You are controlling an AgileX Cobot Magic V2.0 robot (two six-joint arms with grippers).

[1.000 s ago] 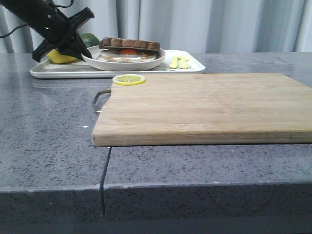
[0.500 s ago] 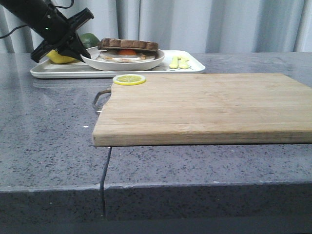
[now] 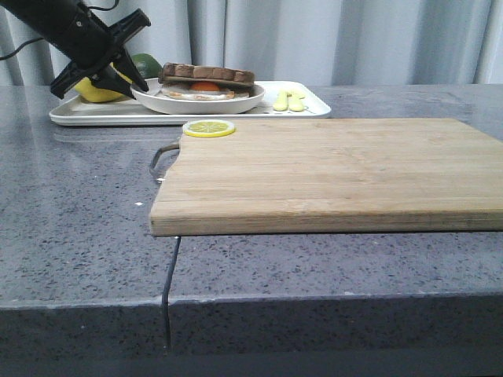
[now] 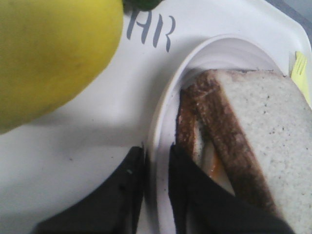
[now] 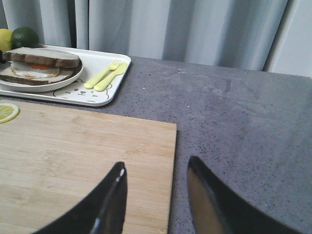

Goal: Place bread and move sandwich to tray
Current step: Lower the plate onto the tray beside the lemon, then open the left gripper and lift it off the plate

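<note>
The sandwich [image 3: 206,85] lies on its round white plate [image 3: 196,103], which rests on the white tray [image 3: 311,107] at the back left. A slice of bread [image 3: 207,75] with a dark crust tops the fried egg. My left gripper [image 3: 138,82] is at the plate's left side. In the left wrist view the left gripper [image 4: 156,152] has one finger outside and one inside the plate rim [image 4: 158,122], opening around it, beside the bread [image 4: 273,146]. My right gripper [image 5: 156,170] hangs open over the right edge of the wooden board [image 5: 73,146], holding nothing.
A lemon [image 3: 94,93] and a lime [image 3: 146,63] sit on the tray behind my left arm. A yellow fork and spoon [image 3: 288,100] lie at the tray's right end. A lemon slice [image 3: 208,127] lies on the board's [image 3: 330,169] far left corner.
The plate with the sandwich is still in the same place on the tray. My left gripper has opened slightly. The right side is unchanged.
</note>
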